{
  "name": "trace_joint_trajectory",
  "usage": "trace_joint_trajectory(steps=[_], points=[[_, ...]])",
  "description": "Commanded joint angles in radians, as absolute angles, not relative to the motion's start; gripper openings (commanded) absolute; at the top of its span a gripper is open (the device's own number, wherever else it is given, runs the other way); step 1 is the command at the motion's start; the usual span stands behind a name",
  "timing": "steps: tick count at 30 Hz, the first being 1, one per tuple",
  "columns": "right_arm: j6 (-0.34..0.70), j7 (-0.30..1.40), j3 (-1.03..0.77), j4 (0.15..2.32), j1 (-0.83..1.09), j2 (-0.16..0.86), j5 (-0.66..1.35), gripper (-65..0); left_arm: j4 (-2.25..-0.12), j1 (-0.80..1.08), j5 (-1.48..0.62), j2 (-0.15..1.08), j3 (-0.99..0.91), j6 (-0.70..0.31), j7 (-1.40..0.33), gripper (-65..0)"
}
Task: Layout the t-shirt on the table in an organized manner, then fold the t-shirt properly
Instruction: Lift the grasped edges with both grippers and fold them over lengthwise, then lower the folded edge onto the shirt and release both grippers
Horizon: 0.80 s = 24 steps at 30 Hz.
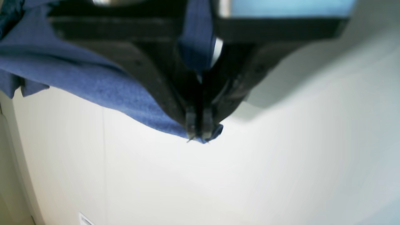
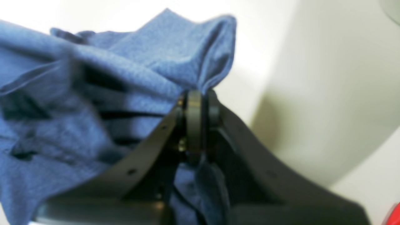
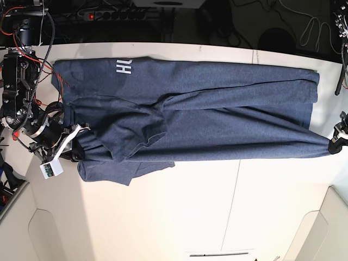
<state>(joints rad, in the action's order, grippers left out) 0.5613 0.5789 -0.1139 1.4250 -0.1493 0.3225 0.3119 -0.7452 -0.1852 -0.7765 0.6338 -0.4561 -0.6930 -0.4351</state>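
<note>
T-shirt [image 3: 206, 109] lies stretched lengthwise across the desk [image 3: 217, 212], between left end effector [image 1: 199, 132] and right end effector [image 2: 197, 93], each clamping an opposite end.

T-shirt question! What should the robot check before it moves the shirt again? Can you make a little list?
1. Left tool pinching the t-shirt edge: ok, shut on a corner.
2. Right tool gripping cloth: ok, shut on bunched fabric.
3. Shirt stretched between both tools: ok, it spans the table in the base view.
4. Shirt flat: not ok, folds and a flipped sleeve near the right tool.
5. Lettering fully showing: not ok, only part visible.
6. Shirt all on the table: cannot tell at the far edge.
</note>
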Motion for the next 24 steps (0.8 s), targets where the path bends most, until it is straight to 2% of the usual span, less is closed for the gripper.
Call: trace_joint_trajectory(steps=[1,6,16,24], points=[[0.557,0.576,-0.127,1.445,-0.168,0.338,0.335,-65.0,-0.762,-0.193,-0.806,0.662,-0.467,-0.698,-0.426,-65.0],[0.557,0.677,-0.127,1.445,-0.165,0.337,0.409,-65.0,-0.769,-0.146,-0.924,0.662,-0.467,-0.698,-0.517,-65.0],[0.557,0.689,-0.13,1.446,-0.044,0.338,0.4,-65.0,-0.857,-0.041,-1.037,0.662,-0.575,-0.698,-0.716,-65.0],[0.553,0.693,-0.177,1.445,0.019,0.338,0.34,-65.0,-0.859,-0.024,-1.034,0.637,-0.615,-0.698,-0.826,-65.0]])
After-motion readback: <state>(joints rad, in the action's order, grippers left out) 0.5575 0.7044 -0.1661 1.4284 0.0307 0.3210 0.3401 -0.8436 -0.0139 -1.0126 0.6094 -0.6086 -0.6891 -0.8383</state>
